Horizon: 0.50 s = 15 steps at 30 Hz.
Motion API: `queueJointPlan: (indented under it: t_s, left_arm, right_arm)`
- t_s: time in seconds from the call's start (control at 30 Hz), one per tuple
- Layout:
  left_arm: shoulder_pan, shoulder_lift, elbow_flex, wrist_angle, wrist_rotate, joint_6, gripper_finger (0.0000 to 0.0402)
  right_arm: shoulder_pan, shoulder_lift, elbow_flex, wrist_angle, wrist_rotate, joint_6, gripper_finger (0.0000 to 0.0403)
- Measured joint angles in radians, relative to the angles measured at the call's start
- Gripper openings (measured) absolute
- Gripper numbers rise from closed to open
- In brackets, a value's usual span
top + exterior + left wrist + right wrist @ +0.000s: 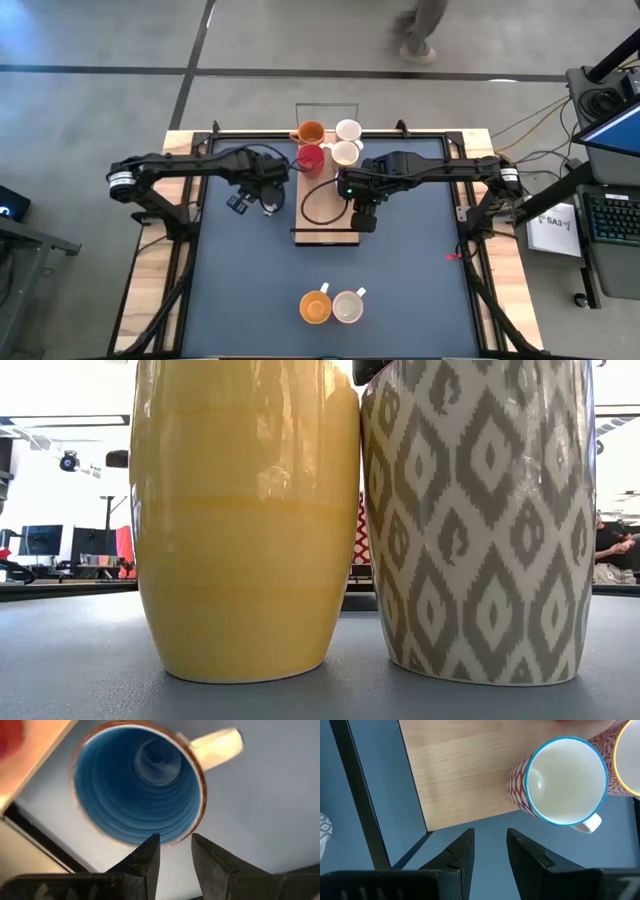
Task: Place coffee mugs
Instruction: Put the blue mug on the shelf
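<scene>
Mugs split in two groups: four at far edge around wooden board, orange mug and patterned mug touching near front edge. My left gripper above blue-lined mug, fingers slightly parted, holding nothing. My right gripper near board's near end, narrow gap, empty; red-patterned mug sits at board edge. Risks as I judge: narrow opening hits rim instead of straddling wall, tipping mug; crowded cluster means neighbour knocked; arms close, could clash over board.
</scene>
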Motion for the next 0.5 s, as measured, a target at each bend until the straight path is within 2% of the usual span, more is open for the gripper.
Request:
queueJointPlan:
  t_s: [0.23,0.37,0.5]
  left_arm:
    - [0.0,0.051,-0.025,0.012,-0.003,0.181,0.0093]
    - [0.006,0.076,-0.022,0.059,0.017,0.118,0.0073]
    - [0.007,0.106,-0.011,0.058,0.062,-0.029,0.0017]
  right_arm:
    - [0.0,0.0,0.0,0.0,0.0,0.002,0.0105]
    - [0.0,0.0,0.0,0.0,0.0,0.002,0.0105]
    - [0.0,0.0,0.0,-0.001,0.0,0.002,0.0105]
